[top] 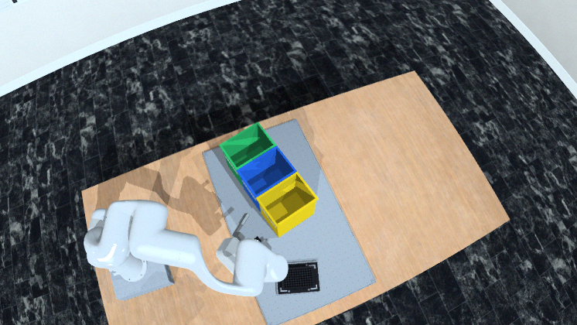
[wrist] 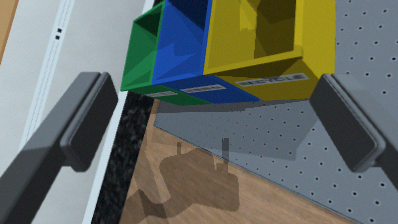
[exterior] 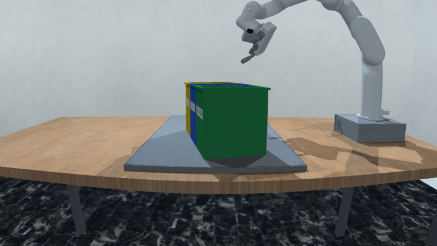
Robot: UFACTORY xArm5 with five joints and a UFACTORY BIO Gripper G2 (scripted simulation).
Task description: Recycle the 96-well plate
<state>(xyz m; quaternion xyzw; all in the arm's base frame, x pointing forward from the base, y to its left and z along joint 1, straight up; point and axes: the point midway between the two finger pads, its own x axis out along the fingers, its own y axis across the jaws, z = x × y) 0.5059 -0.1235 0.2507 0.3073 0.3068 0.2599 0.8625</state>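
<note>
Black 96-well plate [top: 300, 277] sits in its nest [top: 317, 263], below and apart from the part-open, ungripping tool [top: 250, 228] [exterior: 244, 60] [wrist: 219, 122].

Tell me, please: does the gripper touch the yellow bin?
Apart. The exterior view shows pale wall between the gripper and the yellow bin below.

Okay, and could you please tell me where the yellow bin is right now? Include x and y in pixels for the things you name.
In the top view, the yellow bin [top: 296, 220] [wrist: 317, 65] stands on the grey board [top: 343, 250], directly beside the blue bin [top: 257, 195] [wrist: 225, 92].
</note>
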